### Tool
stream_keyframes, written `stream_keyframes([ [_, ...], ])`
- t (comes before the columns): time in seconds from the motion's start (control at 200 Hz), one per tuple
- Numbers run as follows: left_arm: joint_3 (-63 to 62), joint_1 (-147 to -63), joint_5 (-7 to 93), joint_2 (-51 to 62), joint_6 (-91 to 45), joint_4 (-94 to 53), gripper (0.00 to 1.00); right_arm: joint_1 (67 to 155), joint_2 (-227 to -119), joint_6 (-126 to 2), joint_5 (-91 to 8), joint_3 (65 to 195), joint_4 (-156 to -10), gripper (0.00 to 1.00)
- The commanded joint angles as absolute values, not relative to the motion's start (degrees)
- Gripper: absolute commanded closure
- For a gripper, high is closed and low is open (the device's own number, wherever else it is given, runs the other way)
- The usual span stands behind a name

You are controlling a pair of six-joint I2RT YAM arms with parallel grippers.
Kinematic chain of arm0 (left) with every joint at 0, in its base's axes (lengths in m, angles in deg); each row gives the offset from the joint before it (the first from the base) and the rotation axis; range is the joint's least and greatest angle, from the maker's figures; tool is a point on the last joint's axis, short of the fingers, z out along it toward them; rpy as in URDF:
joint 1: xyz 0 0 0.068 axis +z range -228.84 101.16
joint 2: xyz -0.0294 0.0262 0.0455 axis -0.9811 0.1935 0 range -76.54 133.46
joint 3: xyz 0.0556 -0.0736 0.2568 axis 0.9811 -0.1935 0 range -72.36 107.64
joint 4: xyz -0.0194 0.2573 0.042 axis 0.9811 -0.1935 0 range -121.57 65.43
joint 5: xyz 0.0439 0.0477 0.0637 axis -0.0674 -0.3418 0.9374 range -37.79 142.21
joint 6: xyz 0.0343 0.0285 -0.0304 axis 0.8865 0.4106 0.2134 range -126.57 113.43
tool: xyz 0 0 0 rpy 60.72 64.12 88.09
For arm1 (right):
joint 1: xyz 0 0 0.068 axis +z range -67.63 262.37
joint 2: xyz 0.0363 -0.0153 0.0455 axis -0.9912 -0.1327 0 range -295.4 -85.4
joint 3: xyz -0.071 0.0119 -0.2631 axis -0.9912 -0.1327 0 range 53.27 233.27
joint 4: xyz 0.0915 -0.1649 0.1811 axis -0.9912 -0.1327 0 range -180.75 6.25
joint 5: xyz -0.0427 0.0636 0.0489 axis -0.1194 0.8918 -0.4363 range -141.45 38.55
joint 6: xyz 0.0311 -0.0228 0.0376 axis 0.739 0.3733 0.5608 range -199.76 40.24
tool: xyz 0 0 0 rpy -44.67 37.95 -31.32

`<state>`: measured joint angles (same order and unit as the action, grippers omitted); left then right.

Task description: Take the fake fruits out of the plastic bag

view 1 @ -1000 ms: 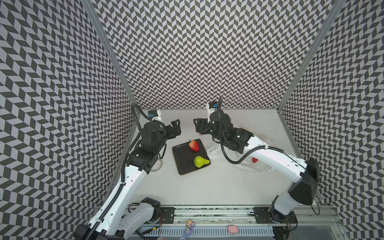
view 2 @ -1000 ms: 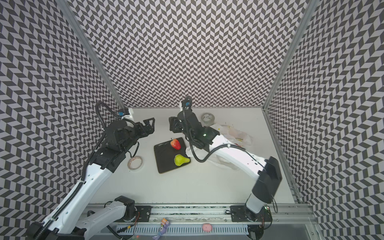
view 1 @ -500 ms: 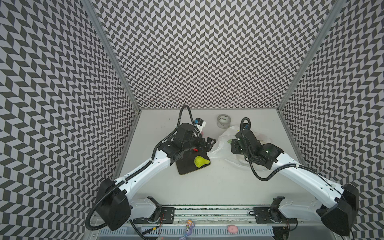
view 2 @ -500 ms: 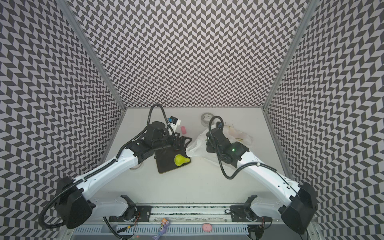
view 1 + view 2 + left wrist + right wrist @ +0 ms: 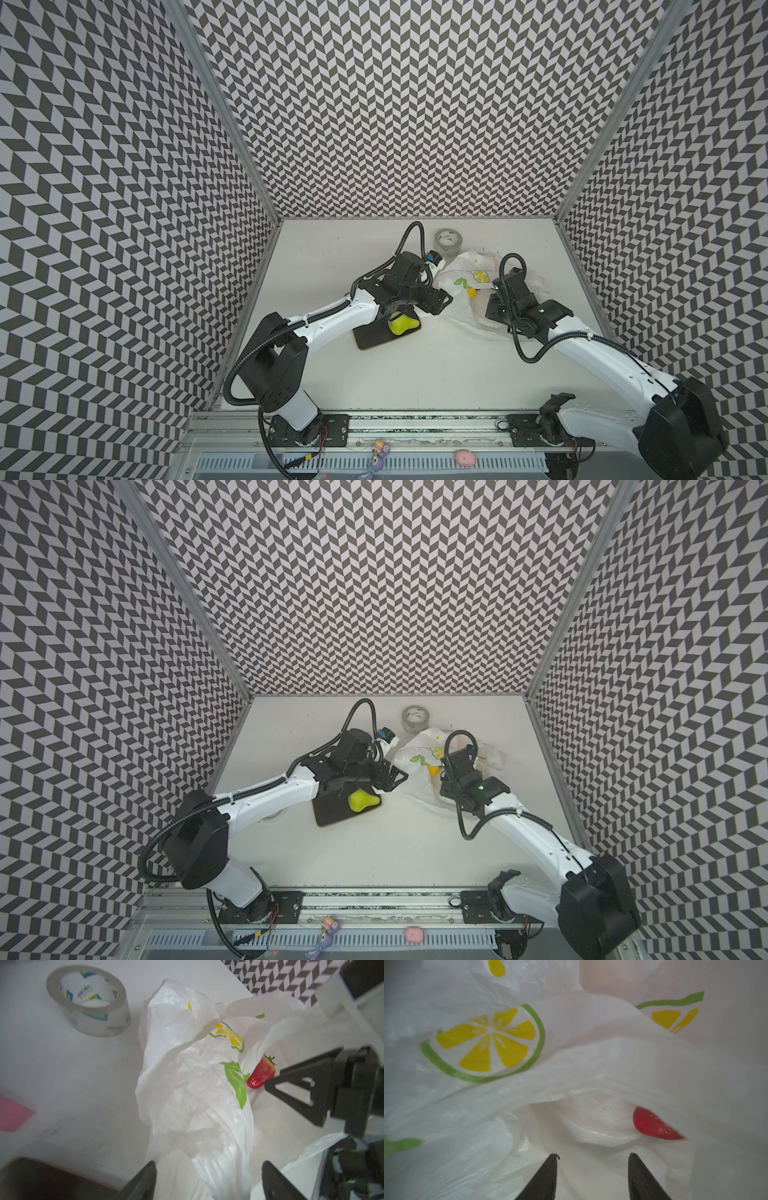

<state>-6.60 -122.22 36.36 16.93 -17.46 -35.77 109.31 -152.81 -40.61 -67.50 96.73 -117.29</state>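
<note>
Strawberry point(image 5: 261, 1074) lies inside the plastic bag point(image 5: 187, 1105), far and right of centre. It looks glossy, probably light, hard and slippery, so pinch its broad middle. Right gripper point(image 5: 593, 1155) hovers parted just beside it; left gripper point(image 5: 208, 1164) straddles limp, crinkly film, unclosed.

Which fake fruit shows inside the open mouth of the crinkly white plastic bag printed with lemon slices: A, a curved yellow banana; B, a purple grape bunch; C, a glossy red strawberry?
C: a glossy red strawberry lies just inside the white plastic bag.
</note>
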Motion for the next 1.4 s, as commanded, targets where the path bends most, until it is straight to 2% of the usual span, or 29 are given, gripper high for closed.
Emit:
stream_keyframes([
  [0.0,-4.94,-122.52,36.96,18.76,-17.50,-32.54,0.41,108.15,-151.58,-37.37,-66.44,92.92,-112.74,0.46],
  [0.145,-5.42,-123.14,35.07,19.04,-17.22,-31.31,0.70,107.50,-150.91,-34.45,-65.23,87.00,-110.89,0.39],
  [0.285,-7.81,-124.27,33.99,17.82,-15.40,-31.43,0.91,106.33,-150.36,-32.58,-62.83,82.78,-109.18,0.36],
  [0.366,-9.66,-125.03,33.51,16.99,-14.21,-31.66,1.00,105.78,-149.94,-32.83,-62.59,82.66,-109.51,0.33],
  [0.506,-11.87,-126.78,33.15,16.40,-12.20,-32.82,1.00,105.05,-148.36,-35.34,-64.57,88.19,-113.07,0.27],
  [0.711,-13.12,-127.89,32.61,16.43,-12.54,-31.52,1.00,104.63,-148.50,-40.80,-67.65,95.06,-113.25,0.30],
  [0.941,-11.82,-128.07,33.29,16.80,-12.55,-31.33,1.00,101.21,-154.32,-43.07,-69.43,95.73,-109.68,0.33],
  [1.061,-11.20,-128.00,33.58,16.75,-12.55,-31.34,1.00,98.34,-157.85,-40.59,-73.30,95.85,-110.42,0.30],
  [1.397,-10.44,-128.09,32.88,16.85,-11.80,-31.99,1.00,93.73,-168.40,-37.57,-71.74,96.85,-104.66,0.22],
])
